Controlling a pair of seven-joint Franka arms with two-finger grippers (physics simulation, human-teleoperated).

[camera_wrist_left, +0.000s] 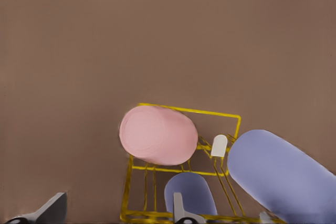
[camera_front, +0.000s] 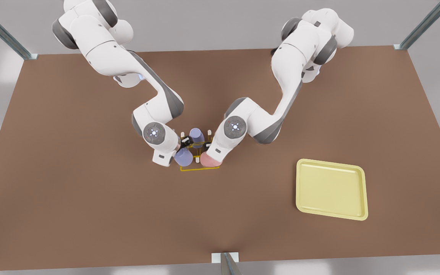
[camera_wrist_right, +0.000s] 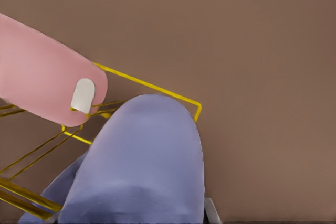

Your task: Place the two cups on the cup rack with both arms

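Front overhead, wrists close, sharing rack (camera_front: 199, 158)

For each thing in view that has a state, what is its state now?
pink cup: upside down, at a corner of the cup rack.
front lavender cup: over the rack's corner, on the front view's left.
back lavender cup: on the rack's far side.
tray: flat on the table.
left pincer: open, beside the rack.
right pincer: beside a lavender cup.
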